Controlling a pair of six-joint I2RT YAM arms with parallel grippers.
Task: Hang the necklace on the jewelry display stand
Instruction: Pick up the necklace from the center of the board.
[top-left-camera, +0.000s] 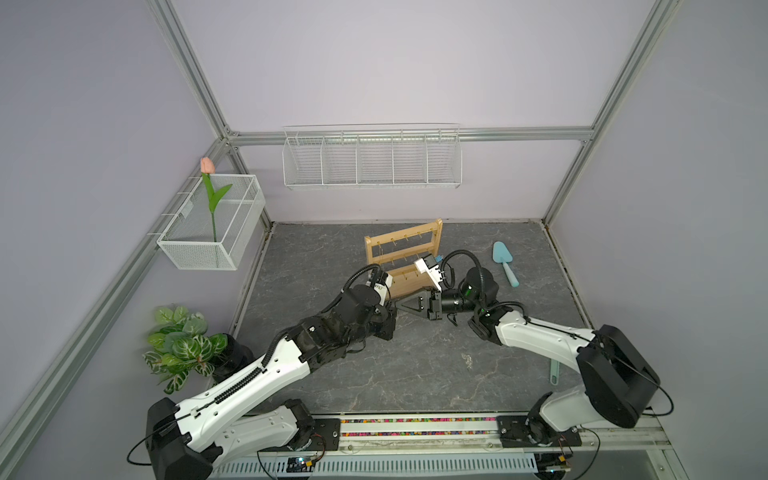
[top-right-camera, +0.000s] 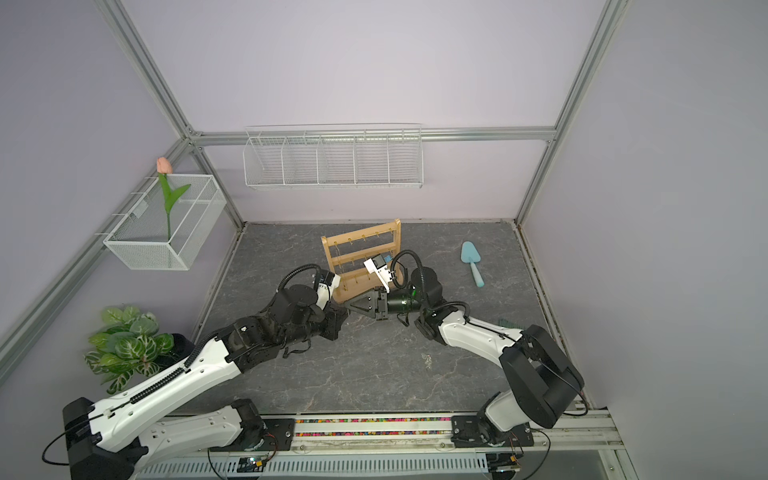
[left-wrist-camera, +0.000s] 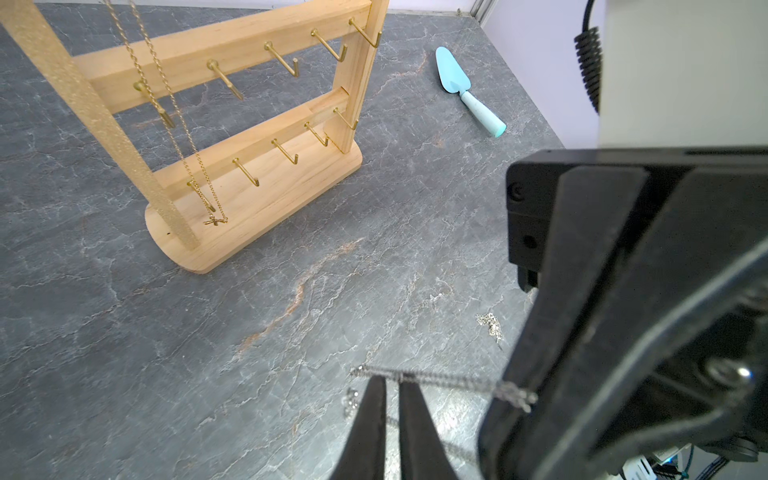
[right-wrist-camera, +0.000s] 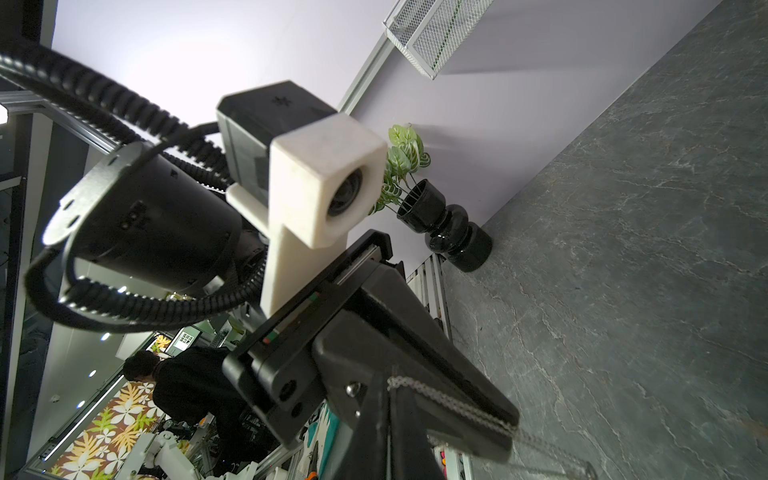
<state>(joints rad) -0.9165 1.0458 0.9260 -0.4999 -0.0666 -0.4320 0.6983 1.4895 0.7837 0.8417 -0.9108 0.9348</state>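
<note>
grey marbled bench (top-left-camera: 374, 374), lilac walls (top-left-camera: 395, 62), aluminium posts (top-left-camera: 199, 83) at the corners. in both top views the jewelry display stand (top-left-camera: 403, 249) sits upright in the middle of the frame, and my two claws meet tip to tip just below its base.

my right claw (top-left-camera: 397, 305) is clenched on the silver necklace (left-wrist-camera: 453, 383); the left wrist view shows the chain bunched at its tip. from there the chain runs in a nearly straight line to my left claw (left-wrist-camera: 390, 380), crosses its tips and drops off the far side in a short loose tail. the left jaws stand almost together with a thin slit between them, and i cannot tell whether they bite the chain or it only lies across them.

so the necklace seems off the bench for that stretch, slung between the claws, its long axis running left to right across the top views, roughly along the line of the stand's bars. the stand lies above that span in the frame. neither arm is clearly nearer; both claws sit together by the base.

the hooks (left-wrist-camera: 226, 81) jut out on my side. a gold necklace (left-wrist-camera: 214, 220) hangs down the end by my left claw, so i judge the bare hooks further along are the ones to aim for: lift the span, carry it toward them, lower it over one.
</note>
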